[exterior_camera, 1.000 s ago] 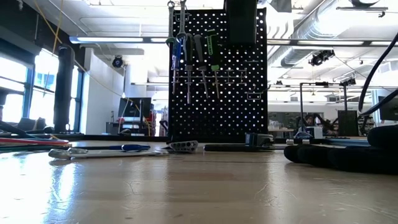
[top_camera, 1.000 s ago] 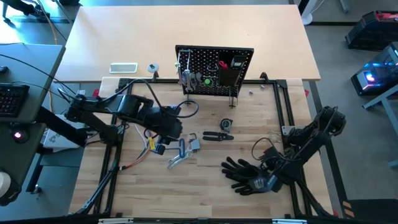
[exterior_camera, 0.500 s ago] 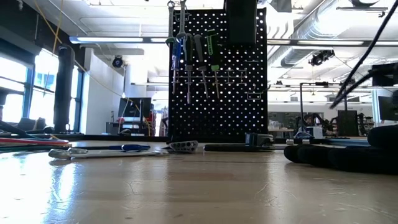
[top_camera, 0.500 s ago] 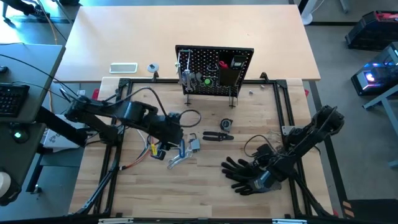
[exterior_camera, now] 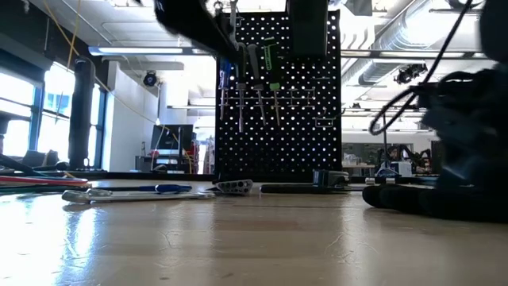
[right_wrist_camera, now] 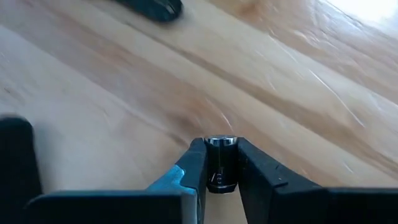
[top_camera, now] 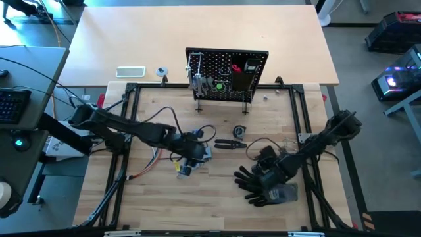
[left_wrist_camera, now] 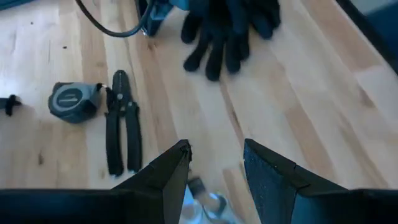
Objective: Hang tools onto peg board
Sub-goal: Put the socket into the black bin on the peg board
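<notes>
The left gripper (top_camera: 196,153) reaches well above the middle of the table (top_camera: 197,197), its fingers (left_wrist_camera: 171,177) spread apart above a silver wrench (left_wrist_camera: 202,202) that lies below them, with nothing between them. Just right of it lie the black pliers (top_camera: 230,143), and a little farther back a small round tape measure (top_camera: 239,131). The right gripper (right_wrist_camera: 221,165) is down at the near right part of the table, beside the black gloves (top_camera: 253,184), and pinches a small dark cylindrical piece with a silver end (right_wrist_camera: 220,163) between its fingertips; what this piece is cannot be told. The peg board (top_camera: 227,74) stands upright at the far middle of the table, with a black box bin (top_camera: 245,74) on its right half. Several tools already hang on its left half, among them a green-handled driver (exterior_camera: 272,67) and a blue-handled one (exterior_camera: 225,67). In the low view a blue-handled tool (exterior_camera: 163,189) lies flat on the table at the left, beside a bundle of coloured wires (exterior_camera: 32,181)
</notes>
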You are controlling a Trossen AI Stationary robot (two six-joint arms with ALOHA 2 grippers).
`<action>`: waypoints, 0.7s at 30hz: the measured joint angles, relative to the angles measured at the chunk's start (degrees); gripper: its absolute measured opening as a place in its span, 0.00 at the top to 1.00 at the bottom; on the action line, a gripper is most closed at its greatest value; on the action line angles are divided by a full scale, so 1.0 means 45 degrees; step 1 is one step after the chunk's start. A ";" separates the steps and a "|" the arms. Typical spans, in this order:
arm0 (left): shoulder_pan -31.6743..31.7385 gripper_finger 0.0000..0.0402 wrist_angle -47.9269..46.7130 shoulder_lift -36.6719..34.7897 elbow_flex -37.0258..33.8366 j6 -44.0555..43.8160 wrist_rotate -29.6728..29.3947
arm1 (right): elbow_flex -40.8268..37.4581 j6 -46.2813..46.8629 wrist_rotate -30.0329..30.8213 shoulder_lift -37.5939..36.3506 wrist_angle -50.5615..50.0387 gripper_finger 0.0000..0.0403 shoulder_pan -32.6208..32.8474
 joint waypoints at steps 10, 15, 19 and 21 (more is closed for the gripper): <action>0.0702 0.63 0.7795 0.0561 -0.4147 -0.1247 -0.0474 | 0.0000 -0.1921 0.0075 0.0015 0.2859 0.86 -0.1501; 0.0683 0.63 1.0457 0.2204 -0.4603 -0.1272 -0.0467 | 0.0015 -0.2549 -0.0148 0.0090 0.4507 0.86 -0.1853; 0.0680 0.63 1.1831 0.3980 -0.4286 -0.1544 -0.0457 | 0.0015 -0.2564 -0.0256 0.0321 0.5348 0.86 -0.1991; 0.0680 0.63 1.2267 0.4738 -0.4072 -0.1594 -0.0462 | 0.0015 -0.2564 -0.0365 0.0490 0.5719 0.86 -0.2041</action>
